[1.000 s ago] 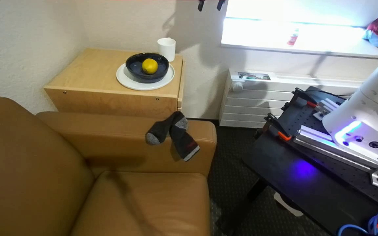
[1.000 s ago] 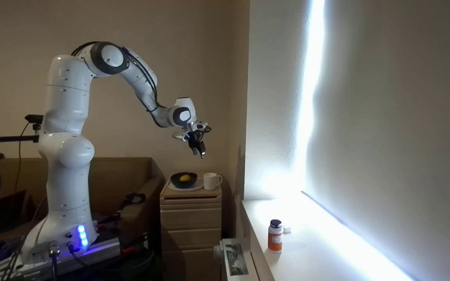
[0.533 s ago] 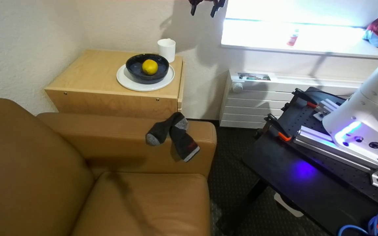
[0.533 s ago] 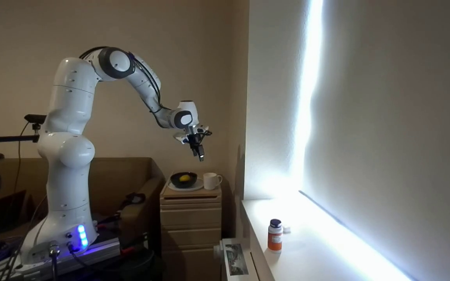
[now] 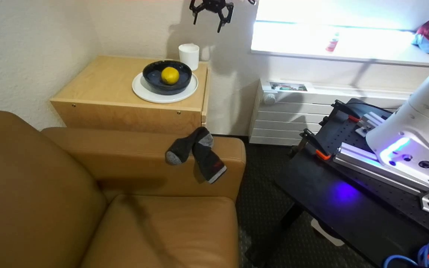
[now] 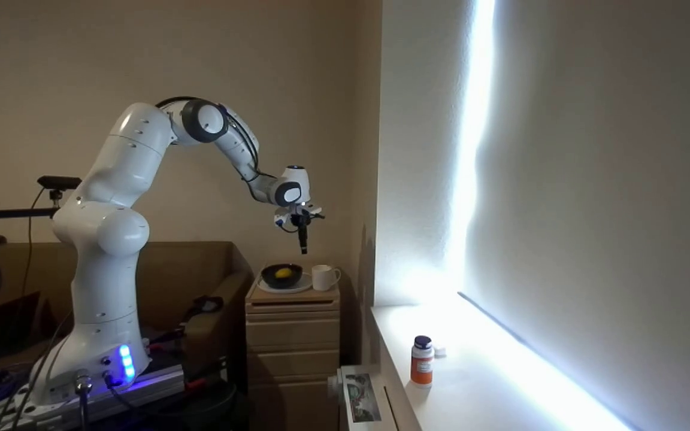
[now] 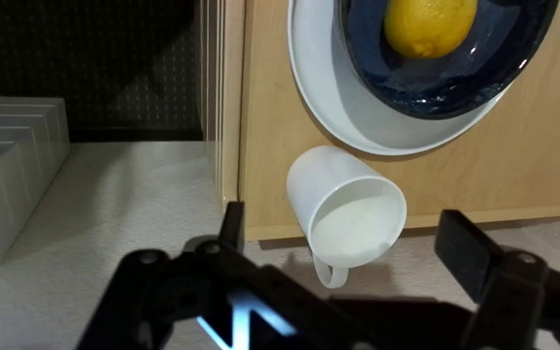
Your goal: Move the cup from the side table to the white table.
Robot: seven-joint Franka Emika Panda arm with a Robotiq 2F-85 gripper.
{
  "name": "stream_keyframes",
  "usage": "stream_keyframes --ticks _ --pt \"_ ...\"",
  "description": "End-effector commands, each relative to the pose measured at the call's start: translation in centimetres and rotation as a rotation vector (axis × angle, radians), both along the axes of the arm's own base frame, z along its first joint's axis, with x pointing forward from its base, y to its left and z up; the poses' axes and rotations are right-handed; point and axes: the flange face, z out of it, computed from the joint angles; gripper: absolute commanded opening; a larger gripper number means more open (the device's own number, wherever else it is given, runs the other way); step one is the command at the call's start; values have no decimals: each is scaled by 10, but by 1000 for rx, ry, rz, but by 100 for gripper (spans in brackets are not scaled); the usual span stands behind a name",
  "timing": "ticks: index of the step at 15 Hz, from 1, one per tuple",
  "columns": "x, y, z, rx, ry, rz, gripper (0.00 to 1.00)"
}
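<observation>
The white cup stands upright on the side table near its back corner, beside a white plate. It also shows in an exterior view and the wrist view, where its handle points to the wall. My gripper is open and empty, above the cup. In an exterior view the gripper hangs pointing down, above the table. In the wrist view the cup lies between the spread fingers, below them and apart. The white table appears as a bright ledge under the window.
A plate holding a dark bowl with a lemon stands next to the cup. A wall is close behind. A bottle stands on the ledge, above a radiator. A brown sofa with socks is in front.
My gripper has come down and moved toward the cup, left in an exterior view, and has turned. The arm leans further forward. The cup has not moved.
</observation>
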Motion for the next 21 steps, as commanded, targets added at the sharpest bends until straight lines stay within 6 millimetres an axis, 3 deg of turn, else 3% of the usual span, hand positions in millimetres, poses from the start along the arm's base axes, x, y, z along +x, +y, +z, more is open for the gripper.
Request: stream_keyframes --ticks 1,12,18,21 --pt "2 2 -1 6 6 -8 100" --pt "59 -11 -58 99 -13 -507 100" --pt "58 -7 -65 112 10 -531 100" --pt "62 -6 -92 98 82 -531 100"
